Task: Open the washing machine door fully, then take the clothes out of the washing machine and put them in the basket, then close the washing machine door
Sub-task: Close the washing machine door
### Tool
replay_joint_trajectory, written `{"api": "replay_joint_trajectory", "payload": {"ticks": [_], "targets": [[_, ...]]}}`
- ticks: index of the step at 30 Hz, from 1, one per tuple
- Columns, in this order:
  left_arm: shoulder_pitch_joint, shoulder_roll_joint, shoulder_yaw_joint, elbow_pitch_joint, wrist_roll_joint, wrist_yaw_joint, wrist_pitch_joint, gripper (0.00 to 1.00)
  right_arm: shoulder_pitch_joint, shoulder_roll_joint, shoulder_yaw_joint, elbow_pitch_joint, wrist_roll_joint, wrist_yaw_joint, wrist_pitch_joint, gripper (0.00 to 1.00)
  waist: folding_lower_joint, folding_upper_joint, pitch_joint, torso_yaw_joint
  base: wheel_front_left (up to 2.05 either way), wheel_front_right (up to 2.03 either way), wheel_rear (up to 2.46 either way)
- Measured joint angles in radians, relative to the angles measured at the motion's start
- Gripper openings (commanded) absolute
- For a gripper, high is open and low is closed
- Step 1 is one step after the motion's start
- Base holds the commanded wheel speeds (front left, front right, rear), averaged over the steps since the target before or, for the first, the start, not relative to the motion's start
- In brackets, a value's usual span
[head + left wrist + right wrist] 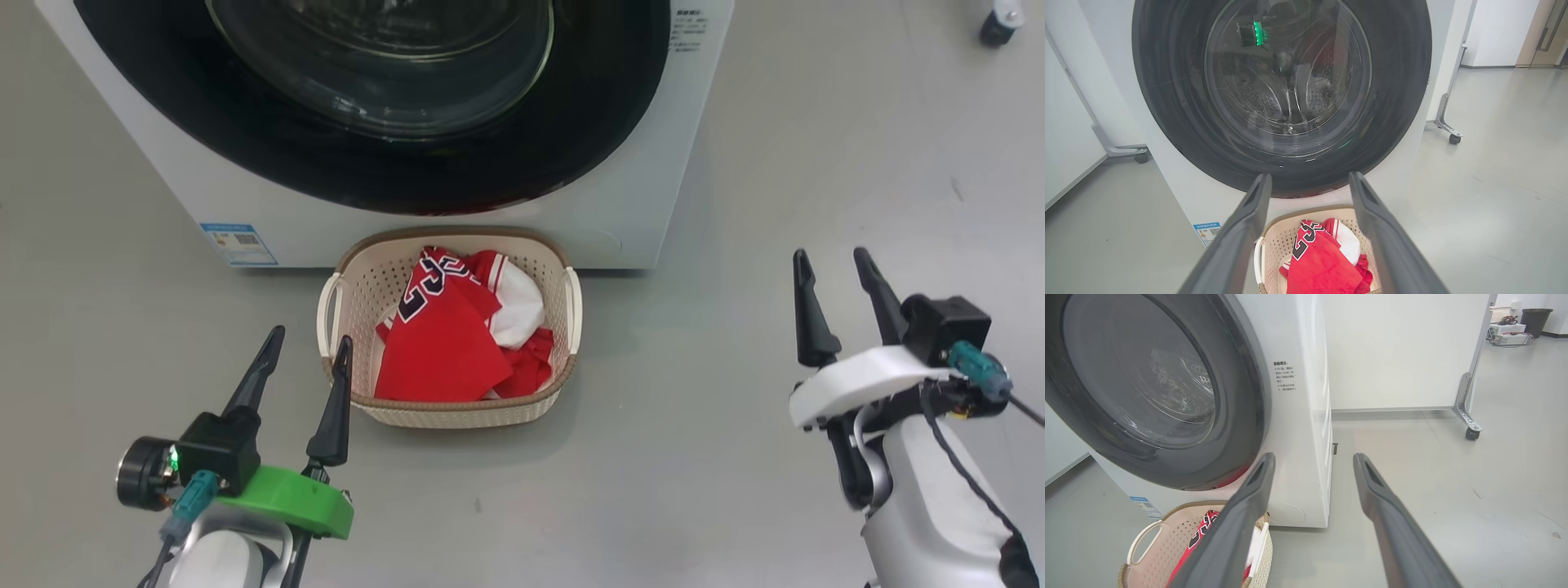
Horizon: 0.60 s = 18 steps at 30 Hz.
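Head view: the washing machine (620,188) is seen at the top, standing on the grey floor (735,457). The washing machine door (392,171) is round, black and shiny, and it looks pushed shut, flat against the white front. In the left wrist view the steel drum is seen through the glass. It looks empty, but the glass shines, so this cannot be told for sure.

The basket (457,415) is set on the floor, just in front of the bottom edge of the machine. The clothes (445,343) are piled inside it, red, with a big number showing on top.

The left gripper (312,335) is held just beside the left side of the basket. Its two fingers are spread apart and nothing is held between them. The right gripper (831,253) is well apart from the basket, over bare floor on the right. Its fingers are spread apart too, and nothing is held.

The job looks barely begun.

The clothes are judged to be soft, light and floppy. They would best be pinched at a bunched fold on top. The door is judged to be stiff, heavy and slippery, and its glass could crack. It would best be pushed or pulled at its rim. The basket is light and could be slid by a bump.
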<state>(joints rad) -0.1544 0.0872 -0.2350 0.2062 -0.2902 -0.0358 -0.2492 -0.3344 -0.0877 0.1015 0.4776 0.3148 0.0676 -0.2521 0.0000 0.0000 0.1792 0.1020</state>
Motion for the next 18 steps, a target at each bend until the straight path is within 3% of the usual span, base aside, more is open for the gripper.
{"api": "replay_joint_trajectory", "payload": {"ticks": [18], "targets": [[0.081,0.007,0.005,0.004,-0.008,0.002,0.000,1.00,0.243,0.025,-0.010,-0.131,0.000,-0.044,0.000,1.00,0.0000,0.0000,-0.101,-0.042,0.00,0.00,0.00]]}}
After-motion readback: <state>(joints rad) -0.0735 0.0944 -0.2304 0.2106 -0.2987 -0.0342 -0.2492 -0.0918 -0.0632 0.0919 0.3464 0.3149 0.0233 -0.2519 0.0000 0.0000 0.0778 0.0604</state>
